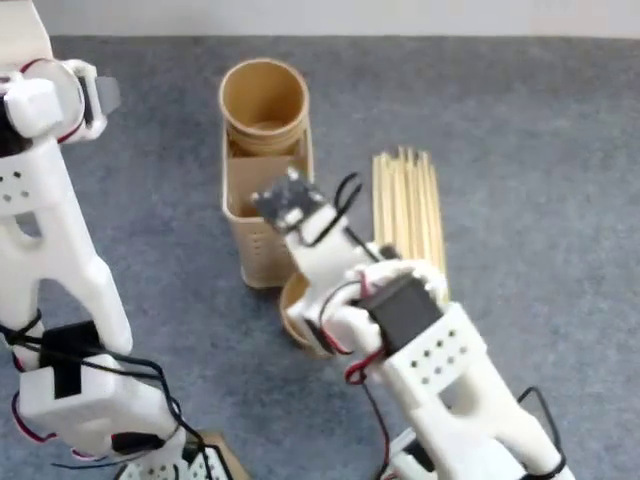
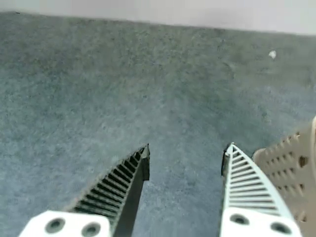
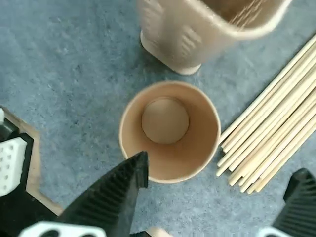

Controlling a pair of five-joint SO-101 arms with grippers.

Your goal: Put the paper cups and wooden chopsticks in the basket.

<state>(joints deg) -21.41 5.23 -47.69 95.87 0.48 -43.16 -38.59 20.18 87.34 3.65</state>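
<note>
Grey carpet-like table cover (image 1: 520, 120) under everything. Tan perforated basket (image 1: 262, 235) upright near the middle, with a brown paper cup (image 1: 264, 100) standing in its far end. Second paper cup (image 3: 169, 129) upright and open-mouthed on the grey surface, just beside the basket's near end. Bundle of wooden chopsticks (image 3: 269, 140) flat on the surface, just beside that second cup and alongside the basket. Right gripper (image 3: 220, 170) above the second cup, black fingers spread wide, gripping nothing. Left gripper (image 2: 187, 150) off to the side over bare grey surface, fingers likewise parted and empty, a corner of the basket near one fingertip.
</note>
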